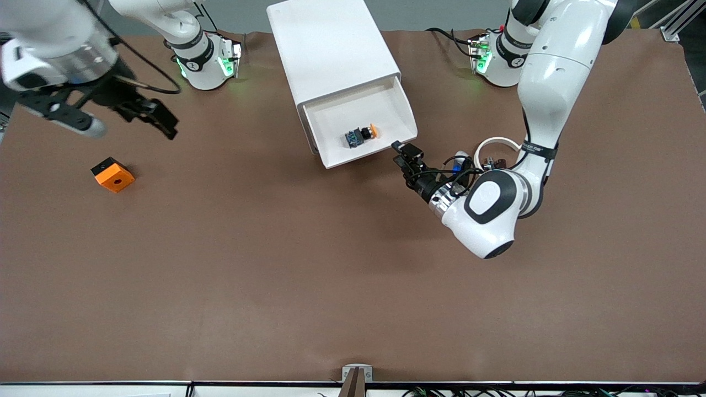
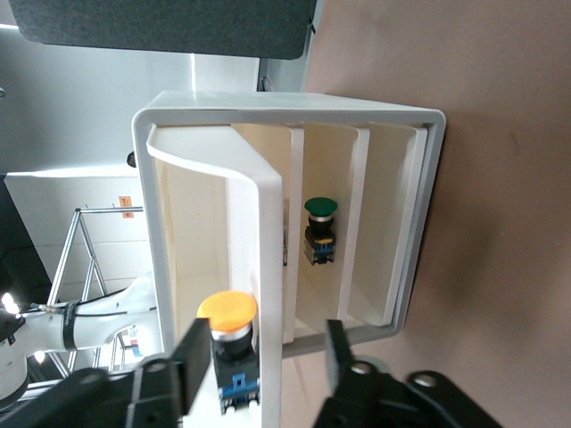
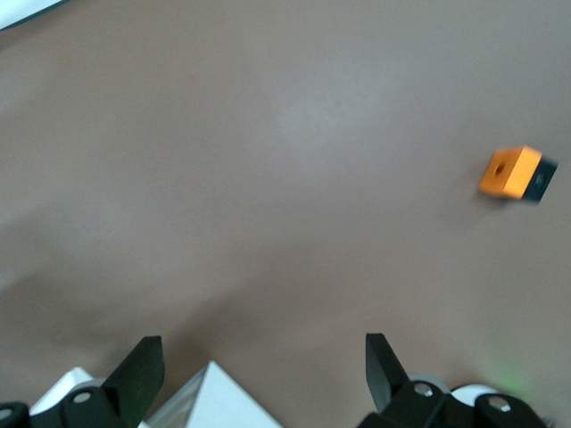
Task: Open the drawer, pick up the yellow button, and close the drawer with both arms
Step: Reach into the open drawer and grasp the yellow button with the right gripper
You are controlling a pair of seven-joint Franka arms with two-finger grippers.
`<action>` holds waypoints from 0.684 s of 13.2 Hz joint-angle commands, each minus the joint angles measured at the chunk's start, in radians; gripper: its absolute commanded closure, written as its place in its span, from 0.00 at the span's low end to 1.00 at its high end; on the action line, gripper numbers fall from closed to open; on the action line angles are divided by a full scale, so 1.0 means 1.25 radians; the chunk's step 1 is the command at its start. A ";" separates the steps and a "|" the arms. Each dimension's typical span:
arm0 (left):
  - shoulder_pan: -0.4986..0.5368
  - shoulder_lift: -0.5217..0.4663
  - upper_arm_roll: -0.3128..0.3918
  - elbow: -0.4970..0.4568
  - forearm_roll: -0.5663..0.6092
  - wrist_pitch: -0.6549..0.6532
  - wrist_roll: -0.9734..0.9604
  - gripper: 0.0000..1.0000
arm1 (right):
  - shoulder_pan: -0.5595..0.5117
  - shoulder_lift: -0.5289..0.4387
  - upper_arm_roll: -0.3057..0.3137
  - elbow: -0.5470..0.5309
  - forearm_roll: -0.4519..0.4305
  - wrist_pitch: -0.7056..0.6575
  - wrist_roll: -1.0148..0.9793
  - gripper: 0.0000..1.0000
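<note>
Lying on its side in the open white drawer (image 1: pixel 361 124), the orange-capped black-and-blue button (image 1: pixel 361 135) points cap-first toward the left arm's end of the table; the left gripper (image 1: pixel 401 155), jaws released, sits beside the drawer's corner, while the right gripper (image 1: pixel 144 117) moves, jaws released, high over the table to one side of the orange square block (image 1: pixel 112 175).

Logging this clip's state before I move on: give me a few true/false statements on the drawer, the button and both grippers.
1. The drawer is pulled open. True.
2. The button is held in the left gripper. False: it lies in the drawer, and the left gripper is open at the drawer's front edge, holding nothing.
3. The right gripper is shut on the orange block. False: it is open, up in the air toward the right arm's end of the table, and the block lies on the table.
4. The left wrist view shows a second button with a green cap deeper inside the cabinet. True.
</note>
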 commanded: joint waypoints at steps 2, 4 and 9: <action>0.023 -0.004 0.003 0.040 0.001 -0.013 0.007 0.00 | 0.141 0.074 -0.009 0.022 -0.001 -0.002 0.317 0.00; 0.051 -0.006 0.013 0.059 0.046 -0.013 0.040 0.00 | 0.207 0.112 -0.009 0.022 0.001 0.029 0.446 0.00; 0.110 -0.012 0.030 0.092 0.226 -0.015 0.213 0.00 | 0.300 0.212 -0.009 0.025 0.064 0.180 0.683 0.00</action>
